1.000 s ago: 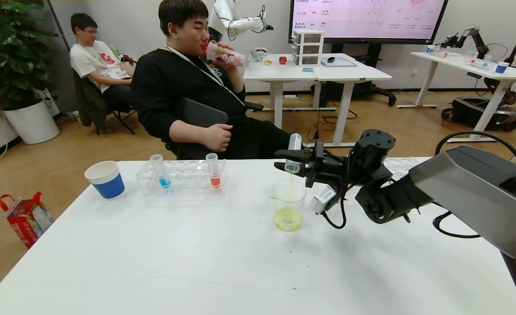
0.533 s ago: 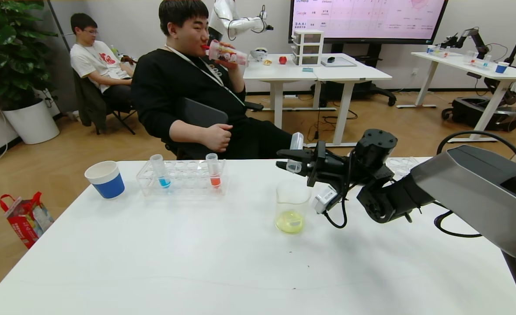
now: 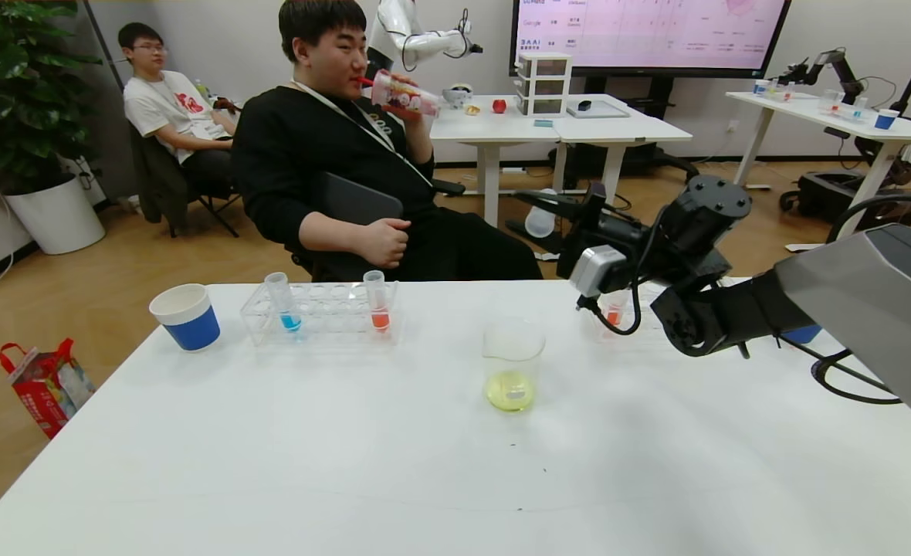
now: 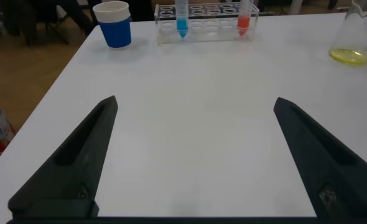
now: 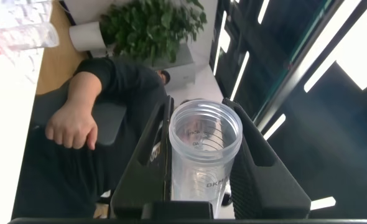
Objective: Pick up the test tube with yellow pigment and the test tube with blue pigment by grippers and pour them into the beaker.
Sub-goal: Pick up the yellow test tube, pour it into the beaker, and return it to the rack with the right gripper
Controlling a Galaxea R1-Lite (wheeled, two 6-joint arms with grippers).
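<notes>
yellow tube (image 5: pixel 203 155): emptied, clamped between my right fingers (image 5: pixel 258 165), raised | blue tube (image 3: pixel 280 301): upright in its rack, blue liquid low | beaker (image 3: pixel 511 363): upright on desk (image 3: pixel 394 455), yellow liquid pooled inside

The right arm (image 3: pixel 849 309) has a smooth grey shell, black ribbed joints and a round black cap with small screws. A white-grey block (image 3: pixel 590 270) sits by the black gripper (image 3: pixel 536 224). Black cables loop alongside.

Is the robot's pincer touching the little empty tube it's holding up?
Touching. In the right wrist view, the right pincer has both black fingers pressed against the sides of the clear, emptied test tube, with no gap showing.
</notes>
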